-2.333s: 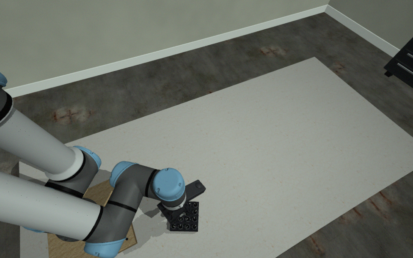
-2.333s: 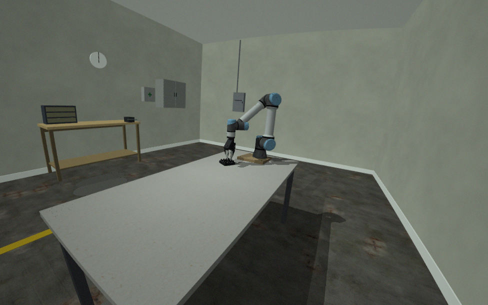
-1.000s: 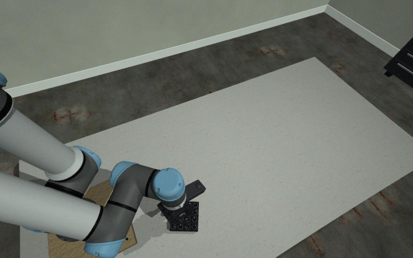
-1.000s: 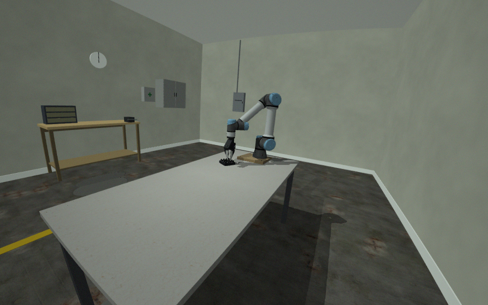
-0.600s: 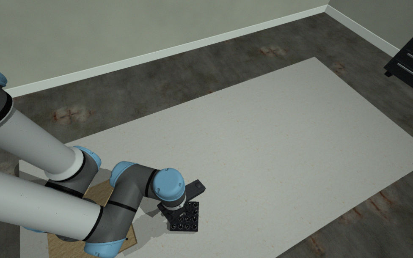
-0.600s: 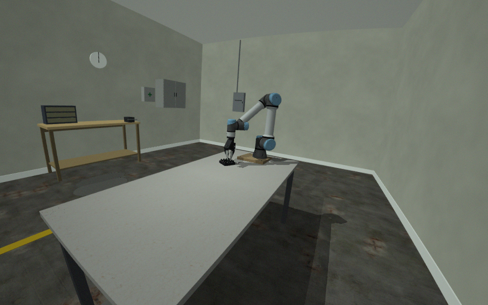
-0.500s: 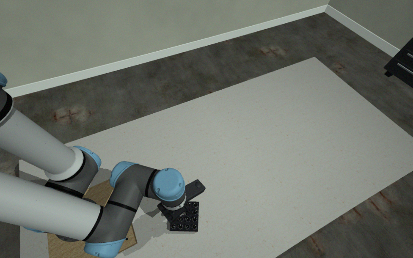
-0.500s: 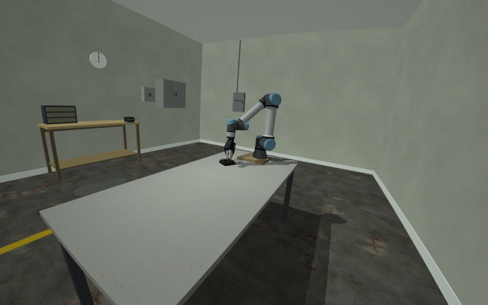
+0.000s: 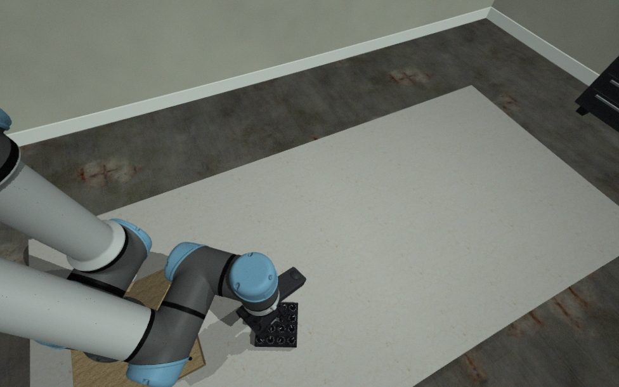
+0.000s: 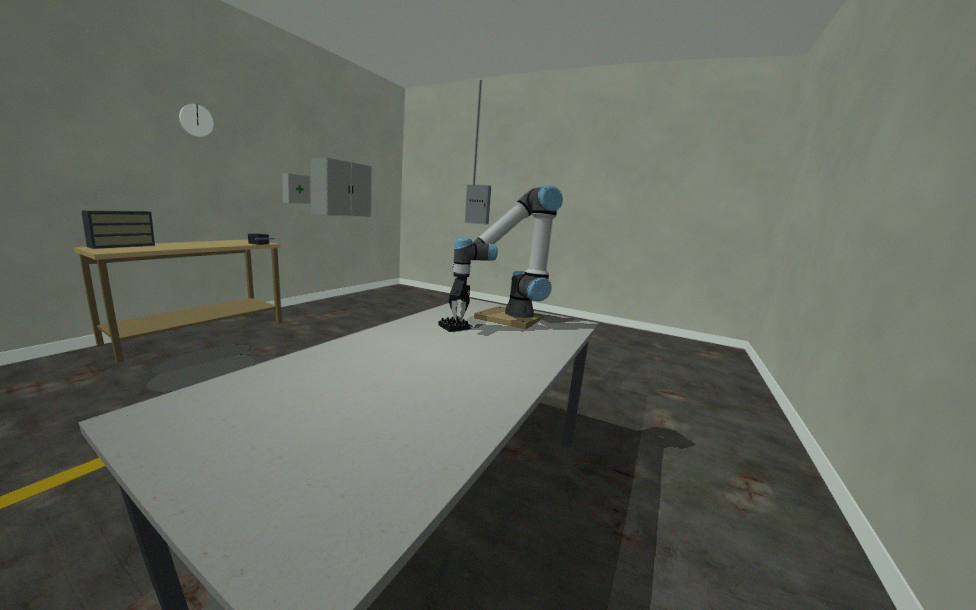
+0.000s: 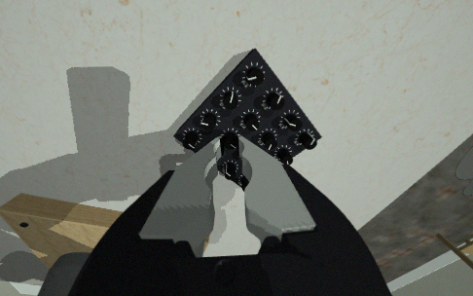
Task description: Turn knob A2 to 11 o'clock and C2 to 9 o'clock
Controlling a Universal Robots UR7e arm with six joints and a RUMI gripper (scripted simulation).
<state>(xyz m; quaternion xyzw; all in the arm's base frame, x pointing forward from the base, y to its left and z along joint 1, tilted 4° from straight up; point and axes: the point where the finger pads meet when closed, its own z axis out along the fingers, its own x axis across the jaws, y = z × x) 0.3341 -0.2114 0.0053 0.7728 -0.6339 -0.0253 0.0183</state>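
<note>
Bench (image 9: pixel 387 219) (image 10: pixel 345 417) (image 11: pixel 365 63): pale, matt, finely speckled | base board (image 9: pixel 196 360) (image 10: pixel 489 315) (image 11: pixel 34 209): wood, visible grain | box (image 9: pixel 294 335) (image 10: pixel 454 328) (image 11: pixel 254 57): black, matt, like plastic | pincer (image 9: pixel 269 330) (image 10: pixel 458 317) (image 11: pixel 230 137): grey fingers, dull, metal-like | arm caps (image 9: pixel 253 276) (image 10: pixel 549 197): blue, smooth, slight sheen

the count runs to one robot arm (image 9: pixel 189 296) (image 10: pixel 541 244), one knob box (image 9: pixel 294 342) (image 10: pixel 454 325) (image 11: pixel 255 55), two tables (image 10: pixel 345 424), one wall clock (image 10: pixel 196 120) and one double-door cabinet (image 10: pixel 341 187).
</note>
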